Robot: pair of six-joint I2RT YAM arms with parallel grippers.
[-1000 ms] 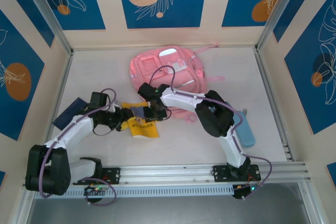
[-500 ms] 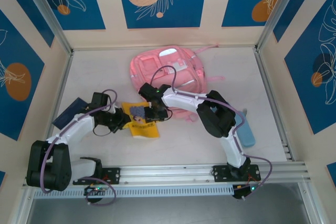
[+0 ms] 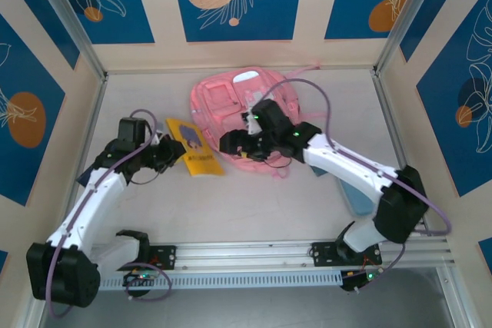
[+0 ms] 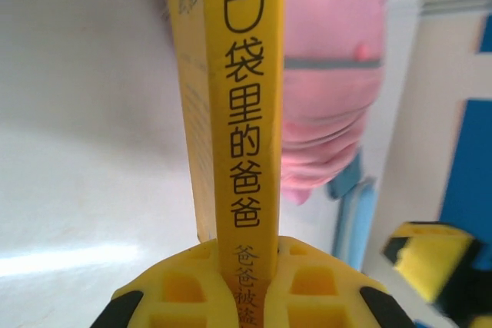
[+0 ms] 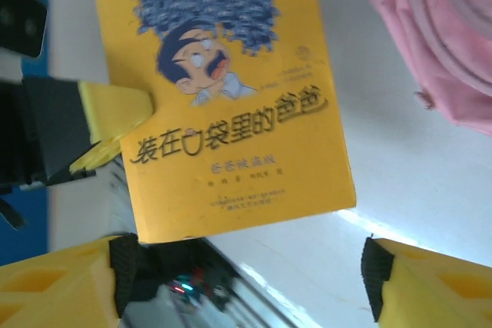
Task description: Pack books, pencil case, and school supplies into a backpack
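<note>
Yellow thin paper book [image 3: 196, 150], left of the middle, is pinched tight by the left gripper [image 3: 172, 151], the right gripper [image 3: 227, 142] is open and empty, and I think the book must go next into the big pink cloth backpack [image 3: 219, 97].

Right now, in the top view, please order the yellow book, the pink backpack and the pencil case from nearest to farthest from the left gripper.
1. The yellow book: clamped in the left gripper, just to its right.
2. The backpack: farther back and to the right, mid-table.
3. The pencil case: far right, partly under the right arm.
</note>
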